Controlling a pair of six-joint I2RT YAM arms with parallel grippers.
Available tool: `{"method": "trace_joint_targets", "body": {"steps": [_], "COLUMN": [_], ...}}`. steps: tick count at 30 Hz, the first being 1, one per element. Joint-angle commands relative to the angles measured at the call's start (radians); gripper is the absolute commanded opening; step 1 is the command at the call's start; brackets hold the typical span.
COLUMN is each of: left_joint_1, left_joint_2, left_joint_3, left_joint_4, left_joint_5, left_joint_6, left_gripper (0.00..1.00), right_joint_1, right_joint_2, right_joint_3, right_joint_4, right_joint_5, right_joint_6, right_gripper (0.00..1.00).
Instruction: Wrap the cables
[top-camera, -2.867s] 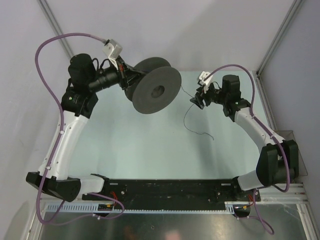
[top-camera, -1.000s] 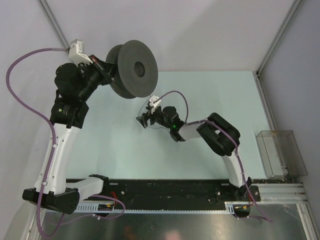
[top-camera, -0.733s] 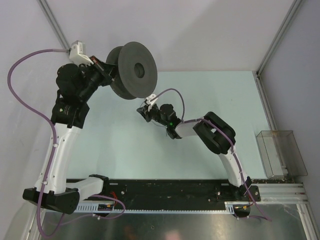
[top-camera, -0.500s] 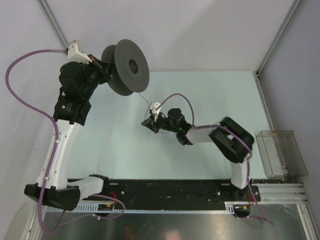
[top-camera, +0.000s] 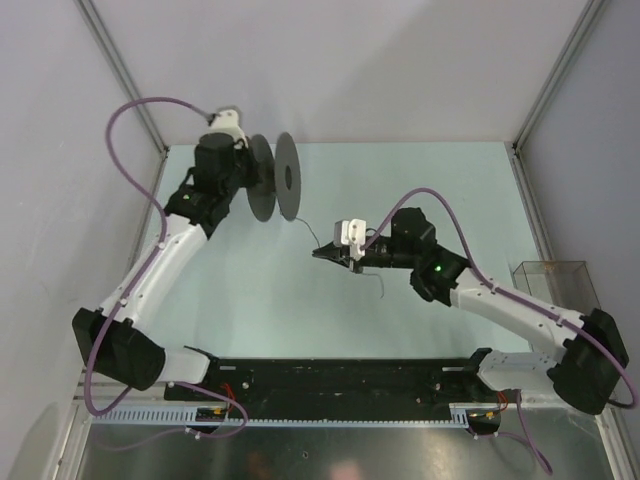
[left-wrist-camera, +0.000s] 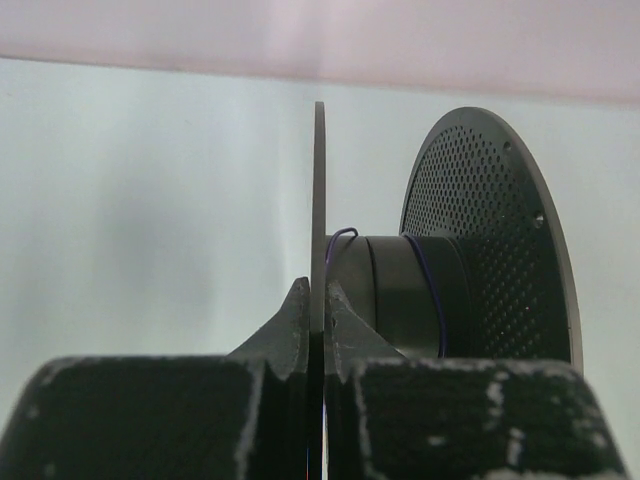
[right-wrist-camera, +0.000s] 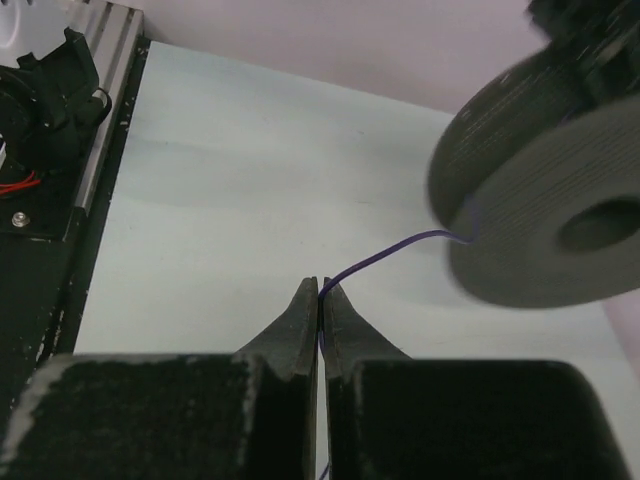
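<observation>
Our right gripper (right-wrist-camera: 319, 291) has its jaws pressed together on the cable (right-wrist-camera: 385, 253), pinched at the very tips. From there the thin purple strand runs up and to the right in the wrist view, curving into the gap between the flanges of the spool (right-wrist-camera: 540, 225). From above, the cable (top-camera: 310, 235) slants from the spool's near edge down to the right gripper (top-camera: 322, 254), and a loose tail curls on past it over the table (top-camera: 450, 180).

Our left gripper (left-wrist-camera: 318, 300) is clamped on the spool's near flange, with a few turns of cable lying on the hub.

Half a second ago we held the spool higher, with its flat face turned toward the top camera. Now it sits lower and edge-on, and our right arm has unfolded out to the right.
</observation>
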Motion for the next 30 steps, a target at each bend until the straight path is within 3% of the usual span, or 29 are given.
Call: {"method": "trace_joint_targets", "body": {"steps": [1, 6, 16, 25, 30], "left_joint_1": [-0.069, -0.126, -0.135, -0.020, 0.013], "left_joint_2": [-0.012, -0.036, -0.160, -0.216, -0.195], "left_joint_3": [-0.062, -0.140, -0.250, -0.188, -0.068], "left_joint_4": [0.096, 0.094, 0.023, 0.016, 0.018], "left_joint_5": [0.038, 0.204, 0.774, 1.036, 1.083], "left_joint_6": [0.203, 0.402, 0.637, 0.546, 0.456], "left_gripper": [0.00, 0.00, 0.00, 0.00, 0.00], "right_joint_1": [-0.010, -0.075, -0.387, -0.580, -0.617], "right_joint_2": [-0.058, -0.054, 0.120, 0.220, 0.258], "right_joint_3": [0.092, 0.150, 0.307, 0.313, 0.313], "right_joint_4": [-0.184, -0.101, 0.054, -0.054, -0.175], "right_joint_5": [0.036, 0.123, 0.077, -0.016, -0.082], "right_joint_6": [-0.176, -0.230, -0.212, -0.177, -0.168], "right_gripper": [0.00, 0.00, 0.00, 0.00, 0.00]}}
